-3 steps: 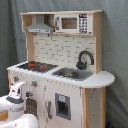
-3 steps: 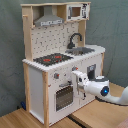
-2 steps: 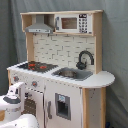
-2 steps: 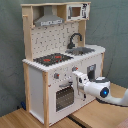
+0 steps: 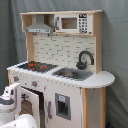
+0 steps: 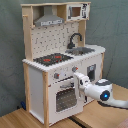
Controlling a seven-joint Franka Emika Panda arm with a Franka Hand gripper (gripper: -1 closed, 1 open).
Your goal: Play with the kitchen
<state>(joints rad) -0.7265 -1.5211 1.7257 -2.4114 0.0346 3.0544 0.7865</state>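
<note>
**A:** Item one, the kitchen point(image 5: 60, 70). What did you have on record?

**B:** You had a white and light-wood toy unit, standing upright against a grey curtain point(image 5: 115, 45) in both exterior views. Fittings listed: black-and-red stovetop point(image 5: 34, 65), grey sink point(image 5: 73, 74), black faucet point(image 5: 85, 59), grey hood point(image 5: 40, 26), microwave point(image 5: 73, 23), tiled back panel point(image 5: 57, 50), two knobs below the stovetop.

**A:** And the gripper?

**B:** In the second exterior view the gripper point(image 6: 80, 78) sat at the front panel, at the windowed oven door's handle and just beside the knob point(image 6: 74, 69) nearer the second exterior view's right. You could not tell whether its fingers were spread or pressed together; the white wrist covered them. Whether it touched the panel, you could not tell either.

**A:** What did the first exterior view add?

**B:** There the arm point(image 5: 11, 100) came in at the first exterior view's lower left corner, in front of the oven door, with the gripper end hidden against the cabinet. That view also showed you the lower cupboard door with its dark square inset point(image 5: 63, 106) and vertical handle point(image 5: 49, 110).

**A:** And the second exterior view alone?

**B:** The wooden floor point(image 6: 20, 119) under the unit, the plain white side wall point(image 6: 34, 90), and a blue-lit ring point(image 6: 104, 96) on the arm's wrist joint.
</note>
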